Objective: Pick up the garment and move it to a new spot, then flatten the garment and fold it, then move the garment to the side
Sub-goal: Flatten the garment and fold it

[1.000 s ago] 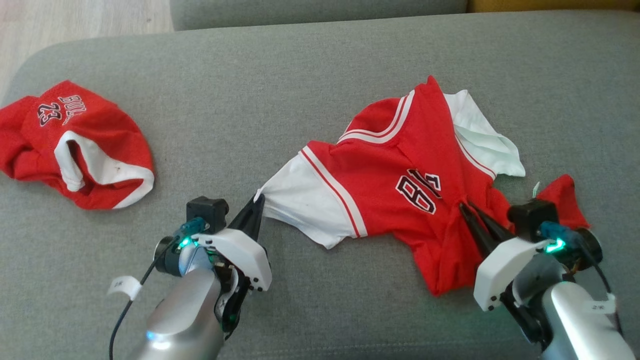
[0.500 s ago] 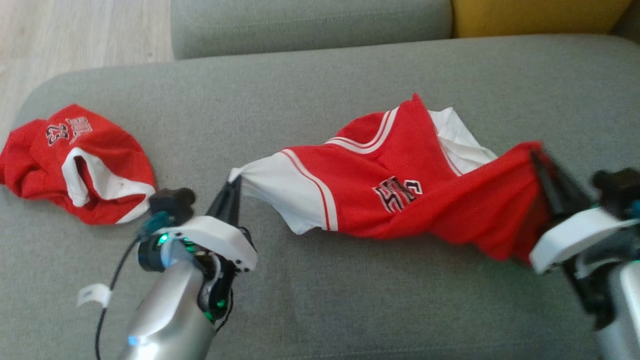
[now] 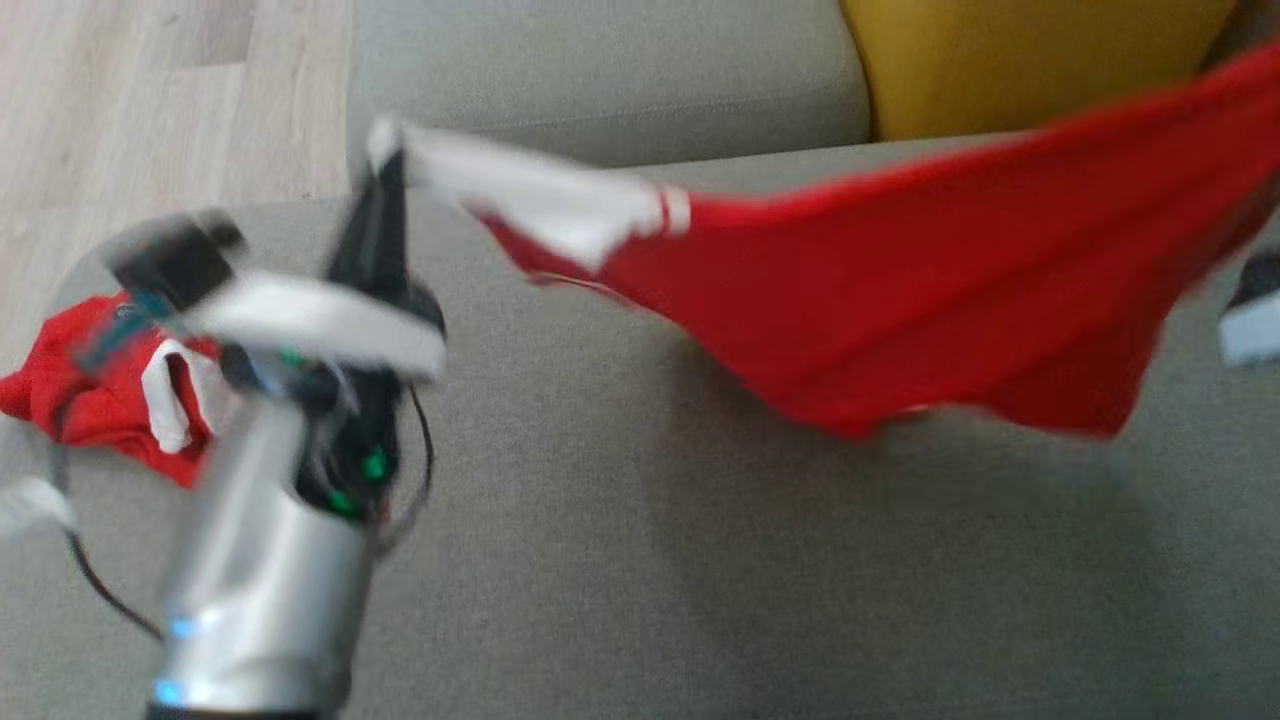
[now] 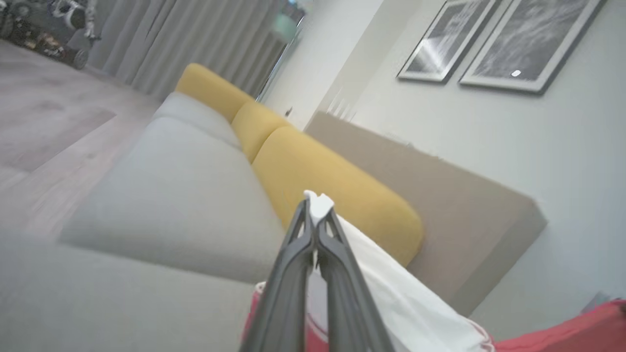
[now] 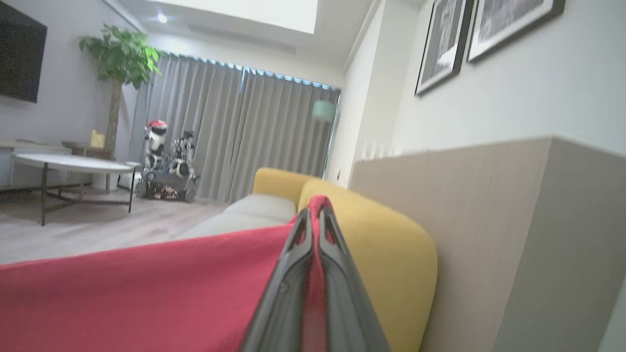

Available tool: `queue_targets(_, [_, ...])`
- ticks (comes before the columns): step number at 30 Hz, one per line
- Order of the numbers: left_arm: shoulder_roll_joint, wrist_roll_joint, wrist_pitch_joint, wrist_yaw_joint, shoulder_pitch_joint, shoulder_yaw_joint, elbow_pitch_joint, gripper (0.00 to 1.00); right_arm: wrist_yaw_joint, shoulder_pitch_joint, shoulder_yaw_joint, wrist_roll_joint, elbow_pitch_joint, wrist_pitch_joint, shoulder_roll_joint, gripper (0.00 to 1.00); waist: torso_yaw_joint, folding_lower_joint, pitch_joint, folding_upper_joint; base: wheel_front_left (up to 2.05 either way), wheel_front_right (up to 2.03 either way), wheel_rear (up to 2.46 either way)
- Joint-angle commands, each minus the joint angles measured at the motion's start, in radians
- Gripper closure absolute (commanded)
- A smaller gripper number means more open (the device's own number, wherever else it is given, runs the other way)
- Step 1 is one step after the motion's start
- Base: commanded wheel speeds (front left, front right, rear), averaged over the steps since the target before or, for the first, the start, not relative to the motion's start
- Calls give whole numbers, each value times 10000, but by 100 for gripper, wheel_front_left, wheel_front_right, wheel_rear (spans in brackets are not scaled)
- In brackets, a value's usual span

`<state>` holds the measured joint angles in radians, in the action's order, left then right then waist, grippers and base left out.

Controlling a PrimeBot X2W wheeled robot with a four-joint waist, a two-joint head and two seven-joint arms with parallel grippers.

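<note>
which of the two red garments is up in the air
The jersey stretched between the left gripper, pinching its white sleeve, and the right gripper. The other red garment lies crumpled on the sofa.

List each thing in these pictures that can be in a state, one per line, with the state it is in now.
jersey: lifted off the sofa seat, stretched between both grippers, sagging in the middle.
left gripper: shut on the jersey's white sleeve.
right gripper: shut on the jersey's red cloth.
second red garment: crumpled on the sofa seat, not held.
</note>
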<state>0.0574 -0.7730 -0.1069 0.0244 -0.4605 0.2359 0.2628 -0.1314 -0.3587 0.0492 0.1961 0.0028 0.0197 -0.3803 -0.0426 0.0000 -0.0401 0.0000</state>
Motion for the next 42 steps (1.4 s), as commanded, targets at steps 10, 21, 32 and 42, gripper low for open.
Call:
queue_targets(10, [300, -852, 1149, -1439, -2292, -1484, -4058, 100, 7, -3087, -840, -232, -461, -1105, -628, 100, -226, 0, -464, 0, 0, 0, 0])
queue_targets(21, [964, -616, 2553, -2771, -2663, -1690, -5366, 100, 7, -3114, -687, 401, -853, 748, -1193, 100, -169, 0, -114, 0, 0, 0, 0])
queue_targets(32, [1450, 1, 2694, -1980, -6184, -1009, -948, 100, 7, -6537, -1819, 735, 2599, 873, -991, 100, -123, 0, 2831, 0, 0, 0, 0])
queue_targets(42, [1242, 601, 123, -753, -10152, -1071, 3171, 100, 7, -10729, -2044, -647, 6578, -1956, -627, 100, 350, 0, 4318, 0, 0, 0, 0])
